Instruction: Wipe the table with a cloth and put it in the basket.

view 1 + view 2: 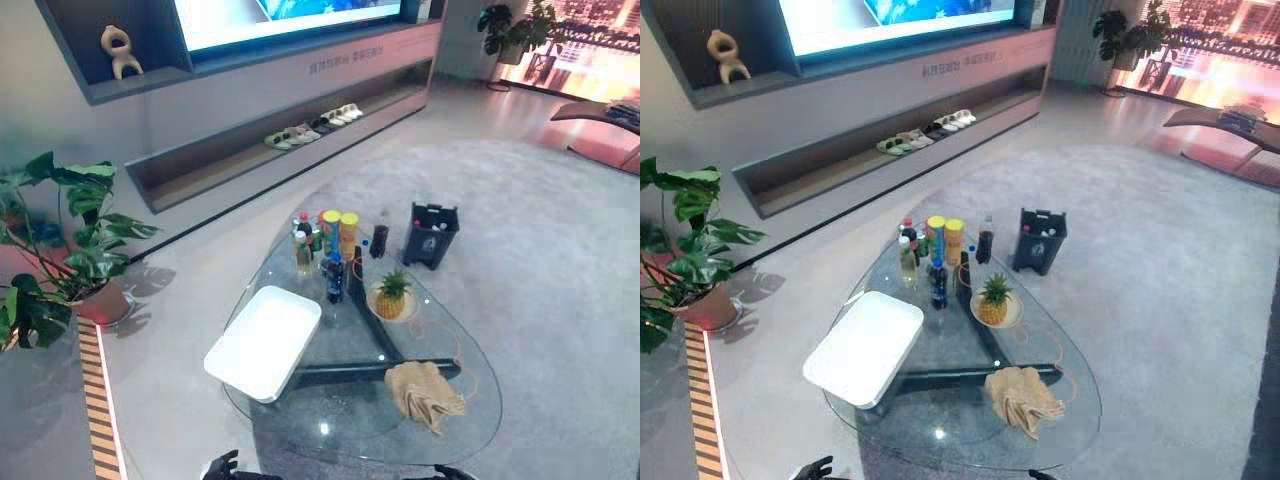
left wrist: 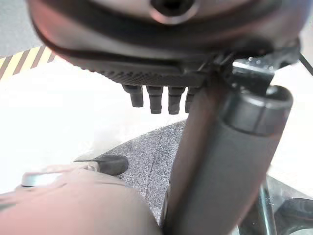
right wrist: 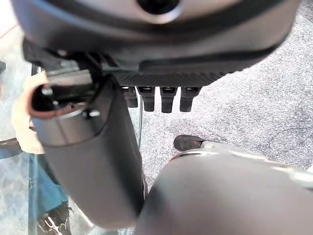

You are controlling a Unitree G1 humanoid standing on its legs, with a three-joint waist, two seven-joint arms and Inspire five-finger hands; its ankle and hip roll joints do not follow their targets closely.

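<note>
The left hand (image 1: 222, 466) and the right hand (image 1: 452, 472) are seen low at the near edge, just short of the glass tabletop (image 1: 340, 425). The left hand's fingers (image 2: 155, 100) are held loose and empty, and the right hand's fingers (image 3: 166, 100) likewise. The tan cloth (image 1: 424, 392) is found crumpled on the tabletop's near right part, apart from both hands. The white basket (image 1: 265, 340) is set on the near left, well apart from the cloth. Farther on, a pineapple (image 1: 392, 292) is stood on a small plate, with bottles and cans (image 1: 325, 245) clustered behind it. Beyond the tabletop, a black crate (image 1: 432, 235) is placed on the grey carpet (image 1: 540, 250).
</note>
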